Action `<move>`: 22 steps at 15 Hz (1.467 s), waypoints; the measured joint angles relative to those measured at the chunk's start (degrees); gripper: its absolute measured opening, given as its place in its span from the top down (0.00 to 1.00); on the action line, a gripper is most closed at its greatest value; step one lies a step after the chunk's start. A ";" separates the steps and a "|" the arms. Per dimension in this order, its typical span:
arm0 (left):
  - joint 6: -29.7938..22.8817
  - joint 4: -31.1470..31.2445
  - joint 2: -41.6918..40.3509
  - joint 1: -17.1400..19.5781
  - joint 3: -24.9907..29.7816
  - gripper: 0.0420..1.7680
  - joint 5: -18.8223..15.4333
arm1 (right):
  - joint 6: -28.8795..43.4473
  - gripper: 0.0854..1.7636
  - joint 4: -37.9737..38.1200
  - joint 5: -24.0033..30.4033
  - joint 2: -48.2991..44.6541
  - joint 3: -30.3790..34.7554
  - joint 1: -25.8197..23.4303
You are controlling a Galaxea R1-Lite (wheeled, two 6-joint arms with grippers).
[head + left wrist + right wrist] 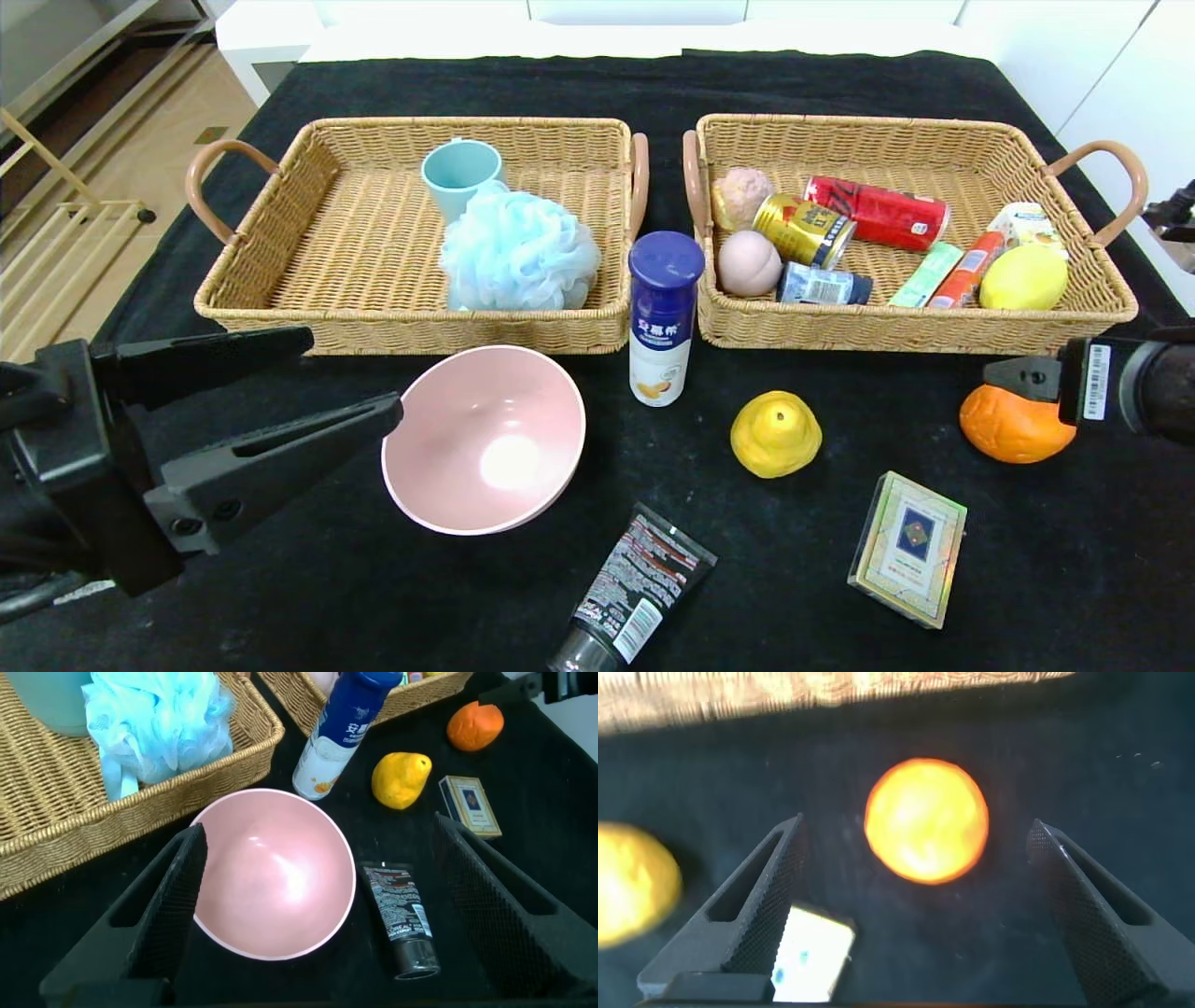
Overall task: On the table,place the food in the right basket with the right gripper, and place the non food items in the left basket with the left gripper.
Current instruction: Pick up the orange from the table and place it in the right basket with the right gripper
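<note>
On the black table [280,597], my left gripper [355,373] is open, just left of and above the pink bowl [484,439]; in the left wrist view [318,859] the bowl [271,873] lies between its jaws. My right gripper [1022,378] is open over the orange [1013,425]; in the right wrist view [917,826] the orange [926,819] sits just beyond the fingertips. The white bottle [663,317] stands between the baskets. The yellow pear [776,434], card box [907,548] and black tube [635,593] lie in front.
The left basket [280,317] holds a teal cup [459,173] and a blue bath puff [518,252]. The right basket [915,334] holds cans [873,213], a peach [748,263], a lemon [1023,277] and several packets.
</note>
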 joint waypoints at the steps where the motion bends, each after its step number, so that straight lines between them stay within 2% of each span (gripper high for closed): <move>1: 0.05 0.09 -0.20 0.00 0.00 0.03 -0.02 | 2.12 0.03 0.21 0.78 0.89 -1.24 -0.17; 4: 0.09 0.33 -0.88 -0.02 -0.04 0.03 0.00 | 4.28 0.03 8.73 6.68 2.71 -5.60 -1.85; 6: 0.07 0.33 -1.27 0.00 -0.04 0.03 0.00 | 5.73 0.03 10.30 8.11 3.64 -7.59 -3.84; 10: 0.44 0.28 -1.73 0.00 -0.04 0.03 0.00 | 5.90 0.03 10.25 8.55 5.95 -8.61 -6.81; 22: 0.60 0.24 -2.58 0.09 -0.04 0.03 0.00 | 5.88 0.03 6.47 11.96 11.93 -7.73 -10.29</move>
